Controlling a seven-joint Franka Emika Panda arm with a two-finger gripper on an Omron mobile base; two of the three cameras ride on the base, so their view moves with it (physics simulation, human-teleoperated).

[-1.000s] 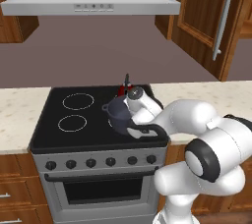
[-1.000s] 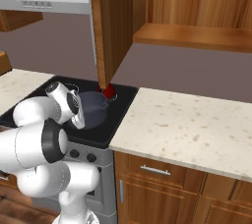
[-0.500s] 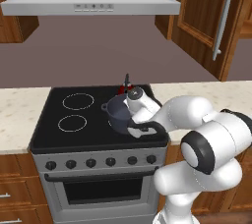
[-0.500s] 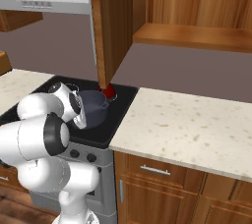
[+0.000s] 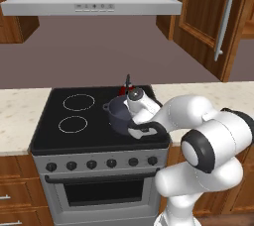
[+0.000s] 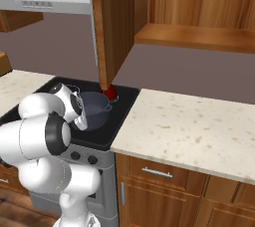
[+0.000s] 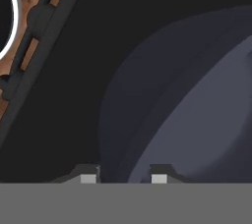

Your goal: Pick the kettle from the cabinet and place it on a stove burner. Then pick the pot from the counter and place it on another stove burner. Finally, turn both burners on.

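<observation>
Loosening jaws around pot [image 7: 197, 95] rim

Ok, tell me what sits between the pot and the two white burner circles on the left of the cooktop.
Nothing: in the left base view only bare black glass separates the pot from the two white burner circles, and the cooktop there carries nothing else.

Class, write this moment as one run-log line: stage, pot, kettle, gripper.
stage: pot placement | pot: on cooktop, right side | kettle: behind pot | gripper: fingertips straddling pot rim, slightly apart
</observation>
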